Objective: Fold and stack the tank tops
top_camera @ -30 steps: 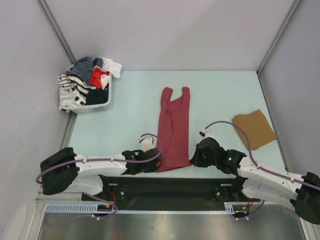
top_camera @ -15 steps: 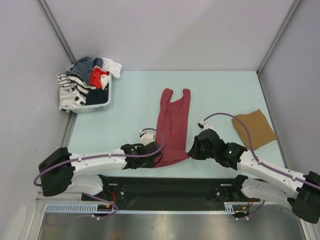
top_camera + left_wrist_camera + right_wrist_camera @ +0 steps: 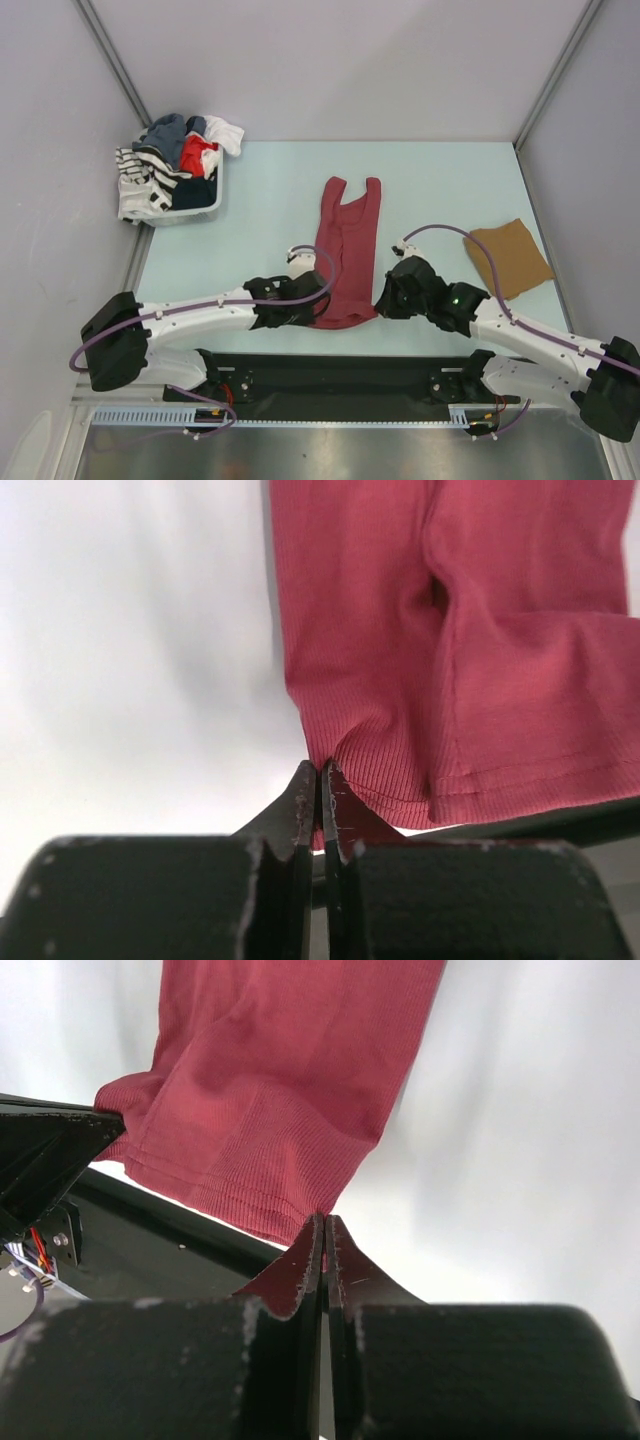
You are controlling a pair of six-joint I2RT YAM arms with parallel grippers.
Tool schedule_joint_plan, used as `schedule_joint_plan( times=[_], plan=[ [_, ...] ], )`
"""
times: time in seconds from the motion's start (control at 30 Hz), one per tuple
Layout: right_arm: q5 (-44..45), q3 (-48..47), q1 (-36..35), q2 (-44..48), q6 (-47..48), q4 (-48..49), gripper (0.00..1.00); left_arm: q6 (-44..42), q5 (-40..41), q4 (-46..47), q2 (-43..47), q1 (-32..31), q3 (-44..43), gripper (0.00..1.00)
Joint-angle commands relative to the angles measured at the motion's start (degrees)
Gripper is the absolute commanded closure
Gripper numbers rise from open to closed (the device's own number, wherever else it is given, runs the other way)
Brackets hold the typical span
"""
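Maroon top point(image 3: 347, 255), hem in left pincer point(image 3: 321, 772), right pincer point(image 3: 325, 1222)

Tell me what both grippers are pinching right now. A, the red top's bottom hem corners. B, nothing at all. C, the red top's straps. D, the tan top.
A: in the wrist views the left gripper and the right gripper are each shut on a hem corner of the red top, while its straps lie free at the far end.
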State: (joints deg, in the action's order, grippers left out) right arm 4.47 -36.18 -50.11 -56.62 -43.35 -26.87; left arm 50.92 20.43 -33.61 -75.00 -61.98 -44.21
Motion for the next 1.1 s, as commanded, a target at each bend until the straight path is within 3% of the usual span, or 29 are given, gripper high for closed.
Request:
schedule_joint_plan(
  times=[0.0,0.67,1.07],
  plan=[
    [-0.25,-2.75,0.01,-0.24,0.99,0.33,0.97,-2.22,1.28,-0.58,0.30,0.36,-2.99,0.95],
    [1.95,-10.47,2.99,-4.90,6.96,-1.34,0.98,-8.20,2.51,-0.94,-3.92,4.23,-10.46,0.96],
    [1.69,-24.36,11.52,-19.03,15.49,-1.16,0.98,-16.90,1.02,-0.76,-13.14,13.45,-23.90,0.97]
  ],
)
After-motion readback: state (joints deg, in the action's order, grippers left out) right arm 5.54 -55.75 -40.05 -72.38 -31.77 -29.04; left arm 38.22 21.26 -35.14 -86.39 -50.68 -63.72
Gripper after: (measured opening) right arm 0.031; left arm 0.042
